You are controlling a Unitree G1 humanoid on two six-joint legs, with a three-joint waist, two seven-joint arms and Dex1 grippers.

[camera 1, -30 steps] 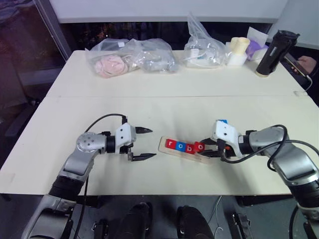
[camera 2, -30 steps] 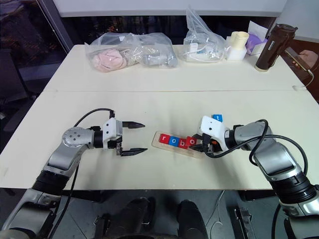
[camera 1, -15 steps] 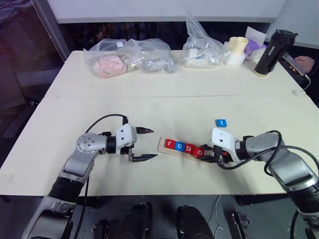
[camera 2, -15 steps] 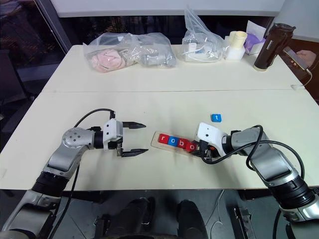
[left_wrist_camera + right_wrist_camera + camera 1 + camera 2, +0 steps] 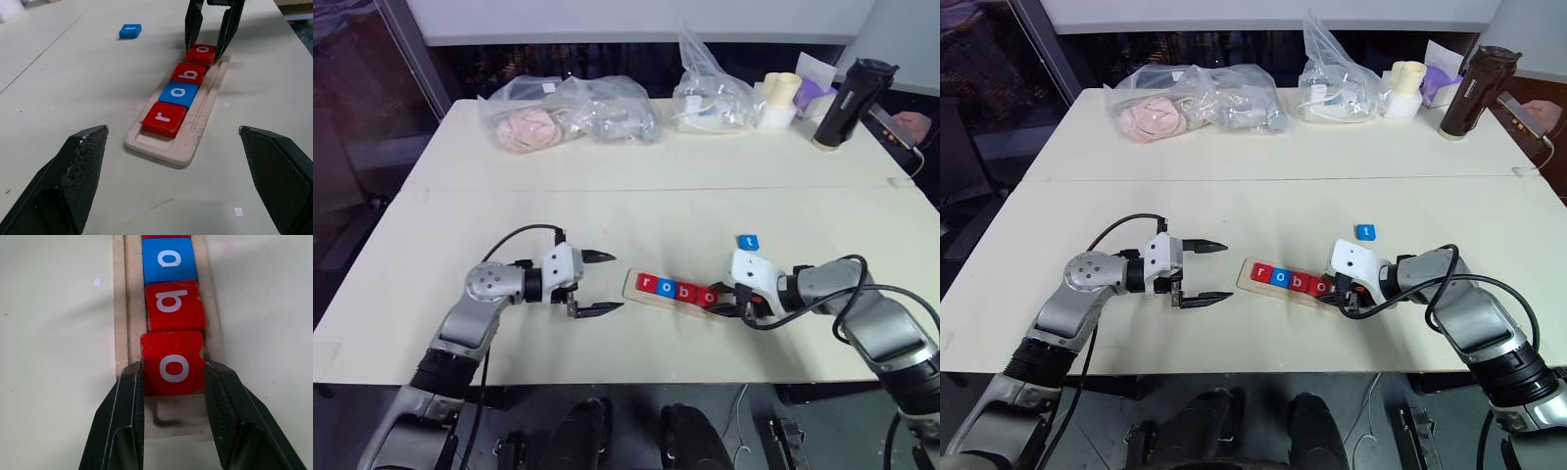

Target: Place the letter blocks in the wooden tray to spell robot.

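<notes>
Blocks with white letters sit in a row in the wooden tray (image 5: 205, 105), near the front middle of the pale table (image 5: 636, 211). First is the red r block (image 5: 164, 118), next the blue o block (image 5: 179, 94), then the red b block (image 5: 191, 74), and last the red o block (image 5: 172, 363). The four touch each other in a line. The spot after the red o, at the tray's right end, has no block in it.

The right claw (image 5: 173, 382) is squeezed tight on the red o block. One black finger presses each side of it. The block is not quite down in the tray's groove, but right against the b block.

The blue t block (image 5: 748, 242) lies flat on the table. It is behind the right end of the tray and a little apart from it. Nothing touches it.

The left claw (image 5: 594, 283) is wide open and holds nothing. It hangs just past the left end of the tray, pointing toward it. Its two fingers (image 5: 78, 176) stand far apart, and they do not touch the tray.

At the far side of the table are clear plastic bags (image 5: 573, 111) with soft things inside. Near the far right corner stands a dark bottle (image 5: 847, 103). A person's hand (image 5: 913, 124) holds a phone beside that corner.
</notes>
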